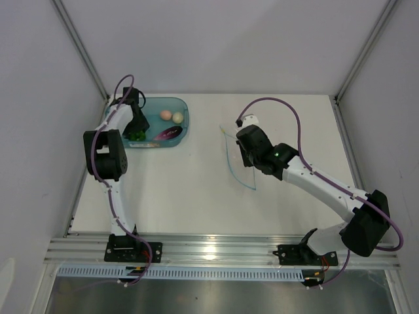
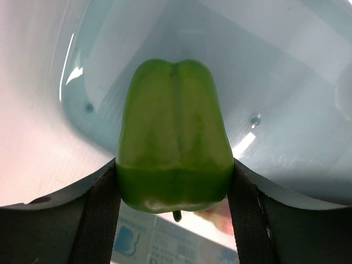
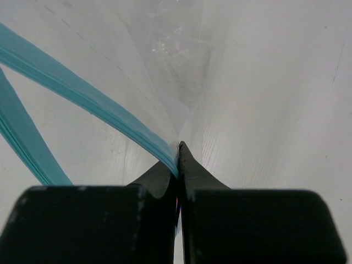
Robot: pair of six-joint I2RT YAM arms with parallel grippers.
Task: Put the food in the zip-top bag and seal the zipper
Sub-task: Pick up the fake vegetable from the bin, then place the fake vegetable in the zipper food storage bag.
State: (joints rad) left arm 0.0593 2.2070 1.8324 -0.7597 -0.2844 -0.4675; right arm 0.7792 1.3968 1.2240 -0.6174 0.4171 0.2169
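— Two grippers: what does the left one have?
— The left gripper (image 2: pixel 175 168) is clamped on the green pepper (image 2: pixel 175 126). A dark finger (image 2: pixel 99 209) presses each flank, and the small stem is at the end nearest the wrist. Behind it is the pale floor of the teal tub (image 1: pixel 186 123); I cannot tell whether the pepper rests on it.
— What else is in that tub?
— A pinkish egg (image 1: pixel 165 115) and a cream egg (image 1: pixel 177 117) sit side by side near the far wall. The purple eggplant (image 1: pixel 169 135) lies by the near wall.
— And the right one?
— The right gripper (image 3: pixel 179 151) is pinched tight on the zipper (image 3: pixel 82 100) at the mouth of the zip-top bag (image 1: pixel 239 167). Clear film sags away beyond the fingertips, and a second run of blue strip stands apart, so the mouth gapes. The bag is on the white table (image 1: pixel 196 196), well right of the tub.
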